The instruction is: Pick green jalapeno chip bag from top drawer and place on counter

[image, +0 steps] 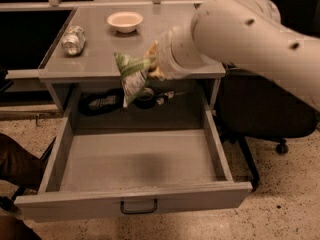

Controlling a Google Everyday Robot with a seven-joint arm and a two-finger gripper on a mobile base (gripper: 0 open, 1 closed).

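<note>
Speckled floor spreads under a grey table (100,59), and a black chair (272,111) stands off to one side. On the table sit a small pale bowl (124,21) near the back and a crushed silver can (73,39) near one edge. Both are well apart from where the work is going on. Below the table top, the drawer (140,159) is pulled far out and the front of its floor is bare, so I think the snack has already come out of it. In the back part of the drawer lie some dark things (100,103) that I cannot make out. A big white arm (240,29) reaches across from the chair side, and at its end is the tool (151,64). The tool is pressed together on the top corner of the green chip bag (131,76), pinching it, so the bag hangs down loose like a little flag. The bag is up in the air, just at the front edge of the table and over the back part of the drawer. I do not think it rests on the table yet. I think it is held high like this so it can clear the edge and go over the top. The next job, I guess, is to carry it over a bare spot, away from the bowl and the can, and let go.
</note>
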